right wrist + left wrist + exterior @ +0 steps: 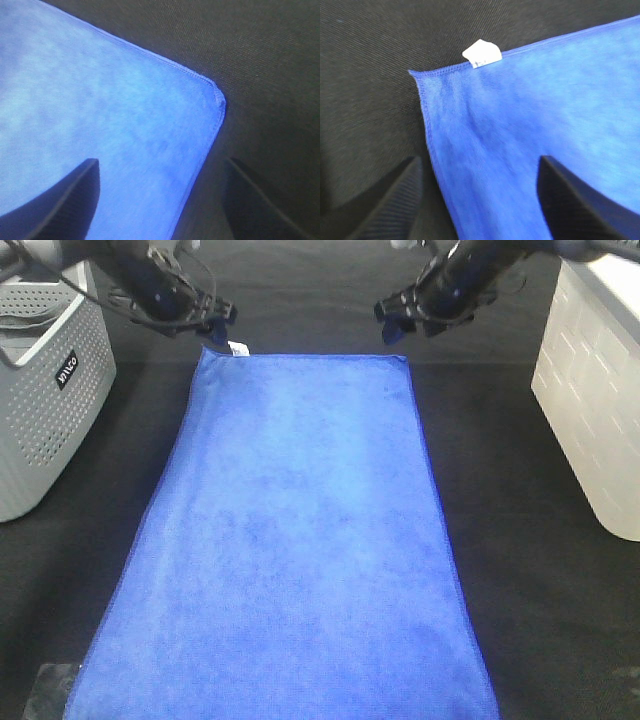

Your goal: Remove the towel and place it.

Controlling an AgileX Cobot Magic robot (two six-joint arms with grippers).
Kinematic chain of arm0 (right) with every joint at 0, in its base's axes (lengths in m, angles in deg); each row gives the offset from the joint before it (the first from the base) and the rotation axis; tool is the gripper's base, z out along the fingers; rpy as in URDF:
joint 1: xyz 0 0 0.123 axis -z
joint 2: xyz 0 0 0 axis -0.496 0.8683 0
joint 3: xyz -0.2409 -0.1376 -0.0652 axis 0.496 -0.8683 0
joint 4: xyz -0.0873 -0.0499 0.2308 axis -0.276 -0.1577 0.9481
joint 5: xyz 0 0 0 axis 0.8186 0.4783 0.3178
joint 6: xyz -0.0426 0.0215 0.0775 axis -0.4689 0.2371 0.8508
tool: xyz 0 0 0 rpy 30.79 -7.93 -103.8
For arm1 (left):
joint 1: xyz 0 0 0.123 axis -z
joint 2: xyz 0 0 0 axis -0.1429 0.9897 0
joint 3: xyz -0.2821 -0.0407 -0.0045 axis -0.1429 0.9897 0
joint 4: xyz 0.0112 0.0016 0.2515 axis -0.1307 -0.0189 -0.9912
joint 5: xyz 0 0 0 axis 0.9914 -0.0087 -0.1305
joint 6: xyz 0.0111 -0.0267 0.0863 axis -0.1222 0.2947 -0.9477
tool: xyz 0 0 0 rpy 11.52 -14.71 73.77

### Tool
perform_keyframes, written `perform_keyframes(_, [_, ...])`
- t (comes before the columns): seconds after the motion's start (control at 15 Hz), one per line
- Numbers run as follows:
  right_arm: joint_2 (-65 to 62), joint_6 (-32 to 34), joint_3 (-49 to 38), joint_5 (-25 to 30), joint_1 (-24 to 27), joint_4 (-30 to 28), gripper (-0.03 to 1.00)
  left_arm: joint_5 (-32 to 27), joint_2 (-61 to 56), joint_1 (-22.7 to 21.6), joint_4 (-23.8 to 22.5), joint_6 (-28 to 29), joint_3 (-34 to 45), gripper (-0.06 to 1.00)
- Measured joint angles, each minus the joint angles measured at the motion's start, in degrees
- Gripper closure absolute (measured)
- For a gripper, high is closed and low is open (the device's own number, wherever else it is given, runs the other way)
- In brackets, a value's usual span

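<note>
A: What is seen nearest the camera?

B: The near end of the towel (290, 540) is seen there, spread flat on the dark table (530, 540), its length running from the view's lower edge to the far side. A small white tag (238, 348) is attached at the far left corner.

A: How are the grippers placed?

B: The left gripper (218, 325) is held just beyond the tagged corner, with its jaws spread and nothing between them; in the left wrist view one finger (395, 200) is seen over the table and the other over the cloth. The right gripper (390, 328) is held by the far right corner, likewise spread and empty.

A: What is found farther out?

B: A grey perforated basket (45, 390) is set at the left, and a white container (595, 380) at the right.
</note>
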Motion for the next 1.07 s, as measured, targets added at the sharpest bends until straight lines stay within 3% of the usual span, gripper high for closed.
perform_keyframes(0.4, [-14.44,6.47,0.11,15.30,0.00,-0.69,0.24,-14.32,-14.32,-0.11,-0.06,4.41,0.00,0.15])
perform_keyframes(0.6, [-19.71,10.60,0.11,16.50,0.63,-3.04,0.24,-18.28,-18.28,-1.72,-1.09,5.04,-0.11,0.15])
perform_keyframes(1.07, [-26.81,14.95,0.11,25.55,13.87,-4.53,0.24,-20.86,-19.37,-15.36,0.29,5.04,-0.11,0.15])
